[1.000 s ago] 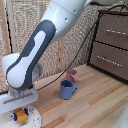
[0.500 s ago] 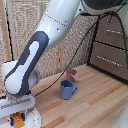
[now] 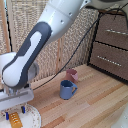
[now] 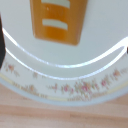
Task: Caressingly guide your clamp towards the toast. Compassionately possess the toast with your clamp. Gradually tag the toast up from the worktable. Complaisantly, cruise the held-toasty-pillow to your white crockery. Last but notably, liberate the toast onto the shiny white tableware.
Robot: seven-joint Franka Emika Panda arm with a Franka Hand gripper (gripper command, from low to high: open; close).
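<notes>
The bulky white and grey arm [image 3: 42,42] sweeps down from the top of the exterior view to its lower left, ending in the white boxy clamp [image 3: 15,111], whose two short blue-tipped fingers [image 3: 7,115] hang spread apart, one on each side of the toast and not pressing it. The light wooden plank worktable [image 3: 95,100] runs across the floor of the scene, its grain and seams plain to see, with a dark brown drawer cabinet [image 3: 111,42] standing at the exterior view's right. Under the clamp sits the wide round white plate [image 3: 33,118], glossy, with a faint reddish flowered band near its rim in the wrist view [image 4: 75,87]. Near the middle of the table stands a blue mug [image 3: 67,89] with its handle turned toward the cabinet, and just behind it a small pink cup [image 3: 73,75]. The small orange-brown rectangular toast [image 3: 16,119] lies flat on the plate between the open fingers; up close [image 4: 56,20] it shows pale slots on its top face.
</notes>
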